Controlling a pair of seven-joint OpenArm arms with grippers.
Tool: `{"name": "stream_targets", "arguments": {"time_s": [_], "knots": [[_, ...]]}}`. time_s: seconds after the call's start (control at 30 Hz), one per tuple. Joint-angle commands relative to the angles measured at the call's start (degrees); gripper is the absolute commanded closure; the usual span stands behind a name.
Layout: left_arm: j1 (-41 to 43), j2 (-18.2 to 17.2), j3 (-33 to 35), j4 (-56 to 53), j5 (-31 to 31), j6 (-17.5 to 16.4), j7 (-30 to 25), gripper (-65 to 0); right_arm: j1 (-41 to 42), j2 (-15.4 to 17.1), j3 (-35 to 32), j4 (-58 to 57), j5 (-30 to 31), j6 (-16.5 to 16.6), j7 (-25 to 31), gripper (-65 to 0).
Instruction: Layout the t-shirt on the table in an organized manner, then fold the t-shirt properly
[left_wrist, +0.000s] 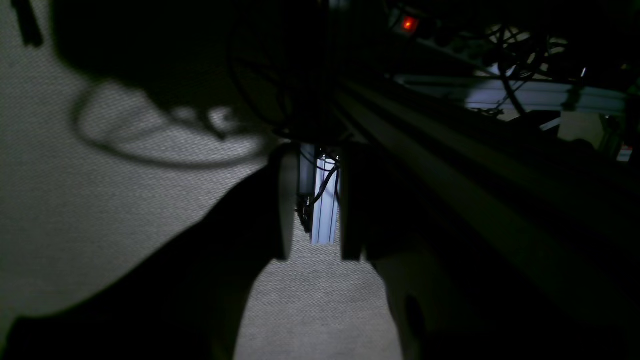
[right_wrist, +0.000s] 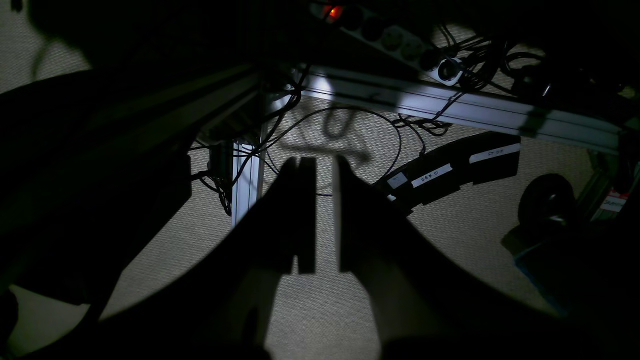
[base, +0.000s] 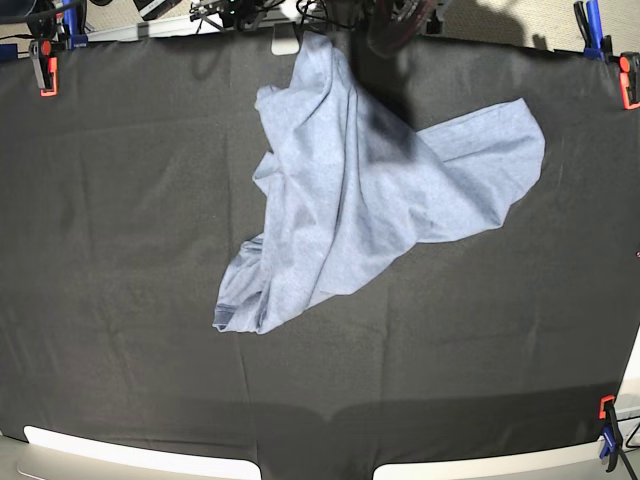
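Observation:
The t-shirt (base: 370, 200) is a light blue-grey heap, crumpled and partly folded over itself, at the middle and far part of the table (base: 120, 250). No lettering shows. No gripper shows in the base view. Both wrist views look down at carpet below the table level. My left gripper (left_wrist: 320, 155) is empty, with a clear gap between its dark fingers (left_wrist: 285, 200). My right gripper (right_wrist: 325, 167) is empty too, with a narrower gap between its fingers (right_wrist: 347, 215). Neither is near the t-shirt.
Orange-black clamps hold the black cloth at the far left (base: 44, 62), far right (base: 628, 80) and near right (base: 608, 430). Below are an aluminium frame leg (right_wrist: 247, 185), a cross rail (right_wrist: 450, 107), a power strip (right_wrist: 400, 42), cables and a wheel (right_wrist: 545, 200).

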Motion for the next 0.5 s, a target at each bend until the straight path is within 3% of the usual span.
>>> {"name": "stream_targets", "arguments": {"time_s": [0.0, 0.47], "knots": [[0.76, 0.26, -0.07, 0.66, 0.13, 0.20, -0.76, -13.8, -0.07, 0.15, 0.11, 0.20, -0.15, 0.35, 0.63, -6.0], [8.13, -0.15, -0.07, 10.80, -0.09, 0.20, 1.29, -13.8, -3.06, 0.68, 0.11, 2.23, 0.61, 0.39, -0.22, -6.0]]}}
